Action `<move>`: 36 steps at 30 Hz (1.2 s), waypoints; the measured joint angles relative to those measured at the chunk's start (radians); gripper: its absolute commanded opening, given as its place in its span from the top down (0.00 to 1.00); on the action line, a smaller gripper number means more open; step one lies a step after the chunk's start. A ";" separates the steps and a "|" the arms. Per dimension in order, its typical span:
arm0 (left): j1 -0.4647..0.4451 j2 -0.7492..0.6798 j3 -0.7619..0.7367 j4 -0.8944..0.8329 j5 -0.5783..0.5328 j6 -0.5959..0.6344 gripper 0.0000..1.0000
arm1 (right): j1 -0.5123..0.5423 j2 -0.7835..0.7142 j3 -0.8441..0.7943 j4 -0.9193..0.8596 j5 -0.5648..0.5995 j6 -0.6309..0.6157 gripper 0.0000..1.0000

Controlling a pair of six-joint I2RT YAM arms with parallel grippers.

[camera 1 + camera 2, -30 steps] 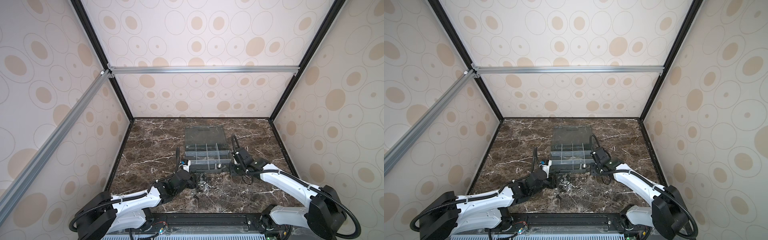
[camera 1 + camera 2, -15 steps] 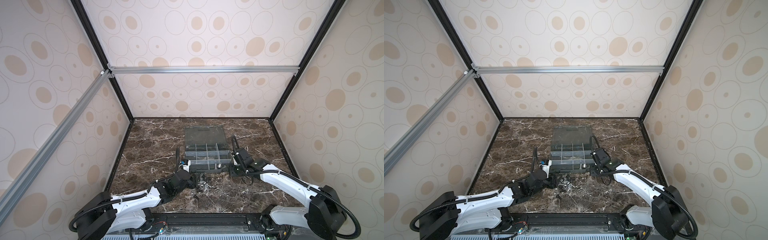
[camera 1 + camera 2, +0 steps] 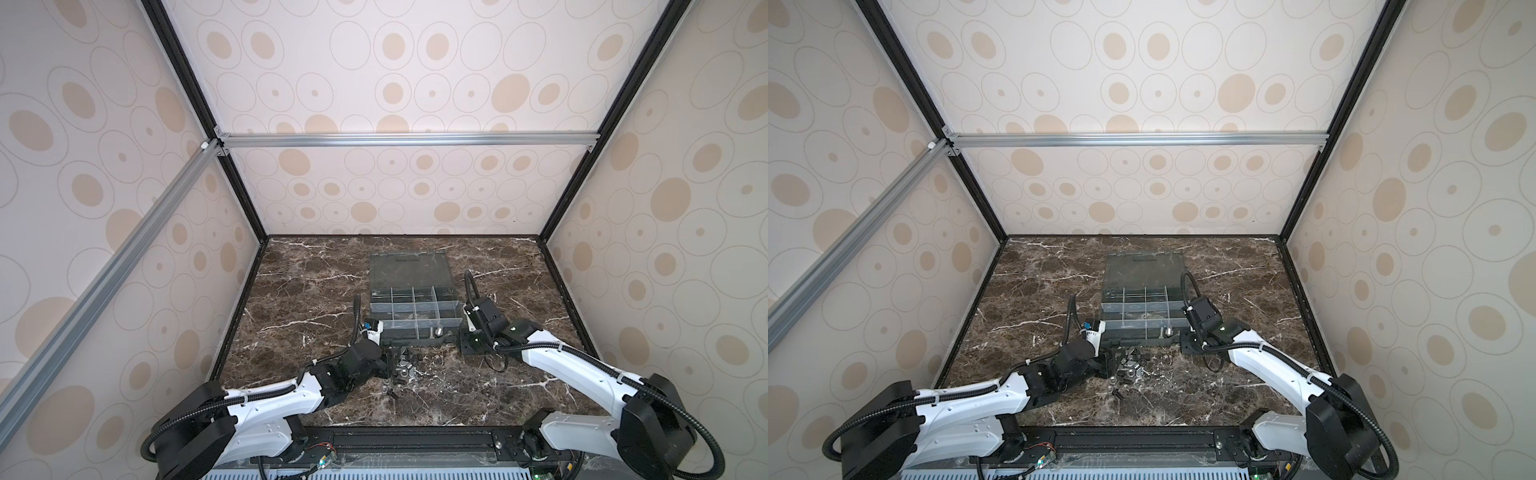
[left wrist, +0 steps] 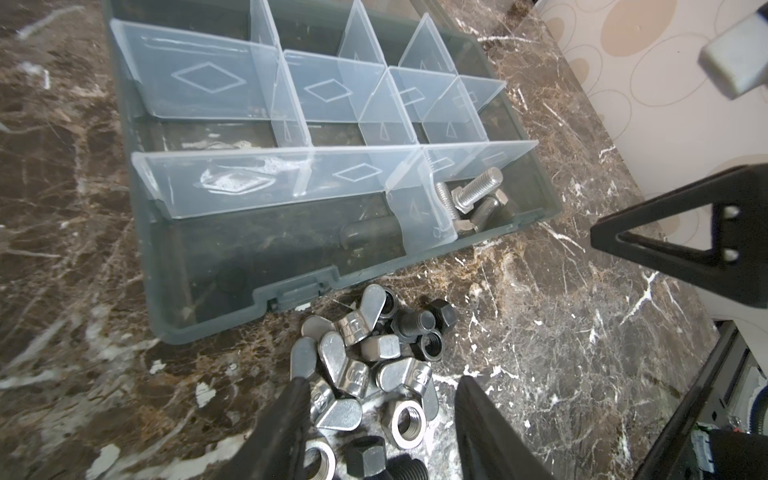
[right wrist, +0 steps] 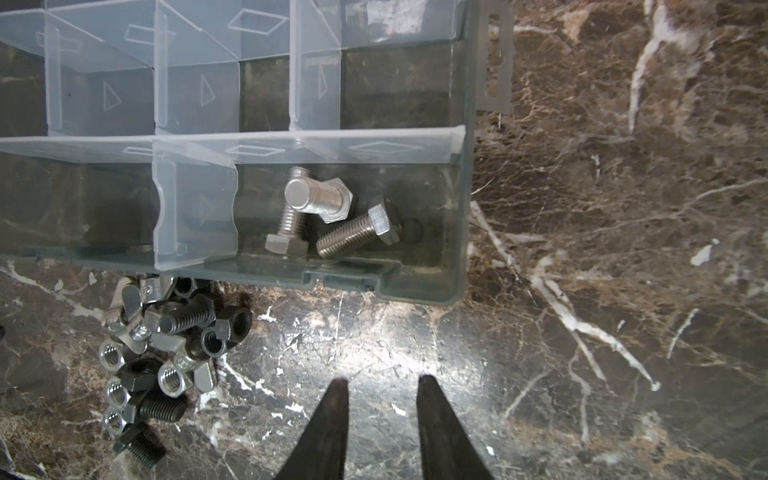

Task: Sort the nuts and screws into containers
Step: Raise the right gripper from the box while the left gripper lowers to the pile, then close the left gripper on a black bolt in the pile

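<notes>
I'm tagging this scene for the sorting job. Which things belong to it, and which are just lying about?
Job: loose pile of screws and nuts; three silver screws already in a corner compartment; organizer box.
Just there: marble table; aluminium rail; patterned walls.

Lab robot cell, patterned panel walls point(image 3: 395, 83)

Ahead, organizer box point(image 4: 232, 266); marble point(image 5: 582, 332) — open.

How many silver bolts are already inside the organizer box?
3 silver bolts, all in the corner compartment nearest the right arm: one propped on another, the third beside them. The dividers may hide more.
</notes>
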 measured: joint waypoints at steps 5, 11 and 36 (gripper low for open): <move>0.000 0.060 0.009 0.002 0.024 0.000 0.47 | 0.000 0.000 -0.008 0.003 -0.001 0.006 0.68; -0.006 0.119 0.060 0.015 0.046 0.008 0.48 | 0.000 0.000 -0.016 0.004 -0.004 0.013 0.68; -0.070 0.409 0.346 -0.128 0.043 0.158 0.62 | 0.000 -0.026 -0.048 0.011 -0.007 0.034 0.68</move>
